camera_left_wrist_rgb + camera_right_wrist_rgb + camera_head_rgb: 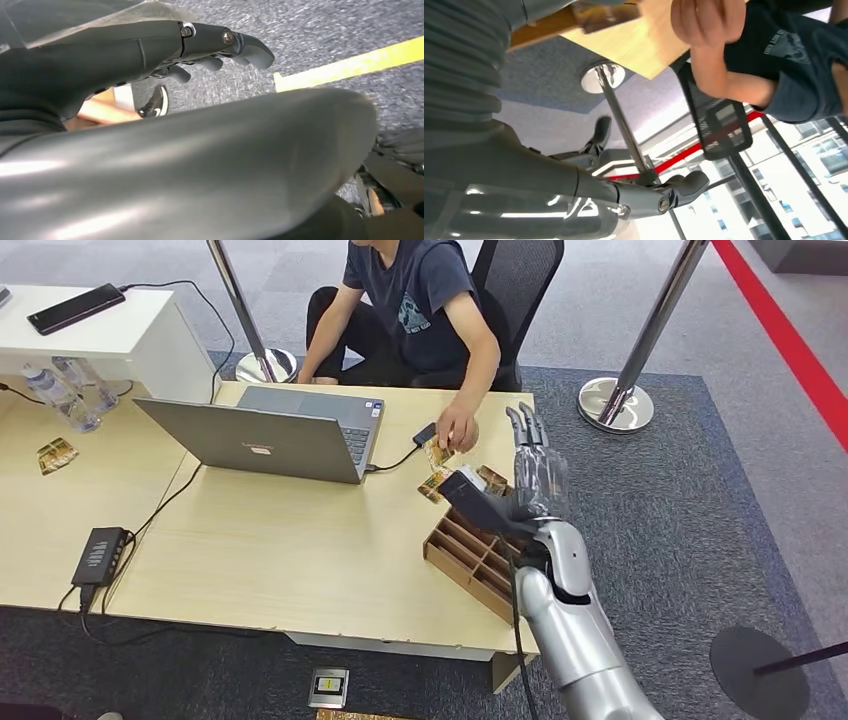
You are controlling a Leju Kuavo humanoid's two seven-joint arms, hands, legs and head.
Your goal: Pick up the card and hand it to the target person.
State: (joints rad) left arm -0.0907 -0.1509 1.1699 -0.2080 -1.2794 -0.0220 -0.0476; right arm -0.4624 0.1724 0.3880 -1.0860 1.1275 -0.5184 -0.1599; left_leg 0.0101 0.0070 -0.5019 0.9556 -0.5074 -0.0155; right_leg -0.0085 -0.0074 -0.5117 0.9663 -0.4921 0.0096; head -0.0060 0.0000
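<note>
Head view: the card is pinched in the person's hand, just beside and apart from the right hand, whose fingers are spread, holding nothing.

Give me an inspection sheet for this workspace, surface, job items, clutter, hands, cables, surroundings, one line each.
Surface: light wooden table, bare in the middle.
Job's things: patterned card under the seated person's hand; more cards beside the brown wooden divided tray.
Clutter: grey open laptop, clear water bottles, loose card at far left, black phone on the white side desk.
Hands: right hand raised over the tray, fingers apart, holding nothing; left hand hangs over carpet, holding nothing.
Cables: black power adapter and black cables on the table.
Surroundings: chrome stanchions, red barrier belt, grey carpet.
</note>
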